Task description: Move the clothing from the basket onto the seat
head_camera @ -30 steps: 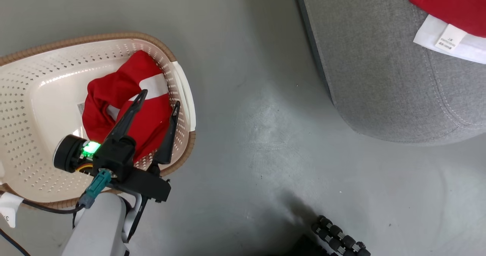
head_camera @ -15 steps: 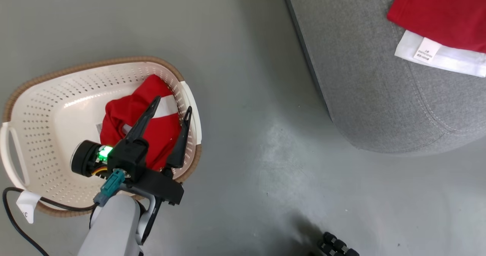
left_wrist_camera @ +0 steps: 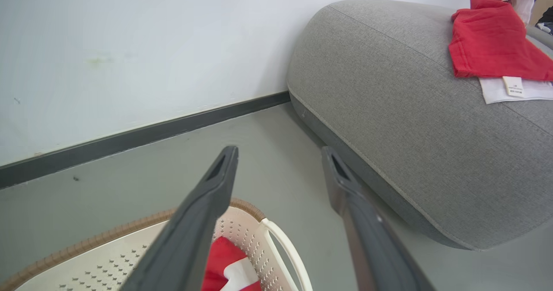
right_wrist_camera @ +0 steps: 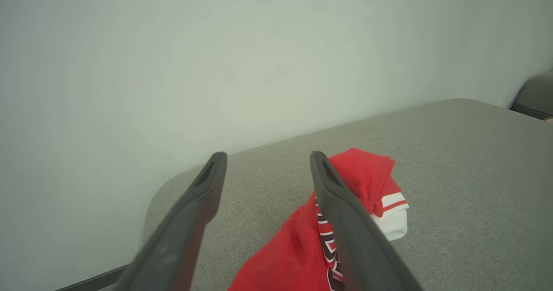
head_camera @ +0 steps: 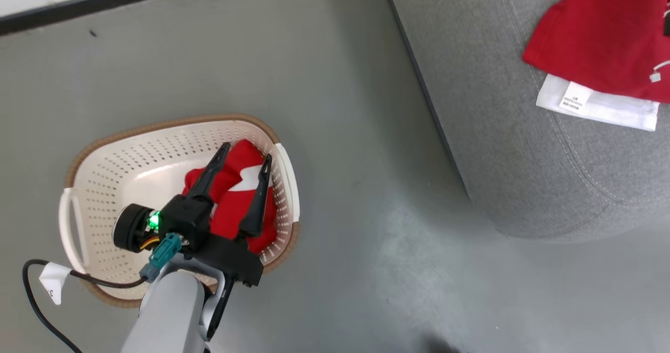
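Now one red garment (head_camera: 233, 214) lies bunched in the basket (head_camera: 157, 125), directly under the left tool (head_camera: 247, 152), jaws spread wide and empty. The jersey (head_camera: 602, 44) lies on the seat (head_camera: 497, 133), ahead of the open right tool (right_wrist_camera: 268, 155). Next, I'd say: dip down, pinch cloth.

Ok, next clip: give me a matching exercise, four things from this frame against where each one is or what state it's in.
Things:
1. shorts
2. jersey
3. left gripper
4. basket

Place or state:
A. on the floor, beside the sofa
B. lying on the sofa
C. open, poised over the basket
D. bunched inside the basket

Pairs: 1-D, 2-B, 3-C, 4-A
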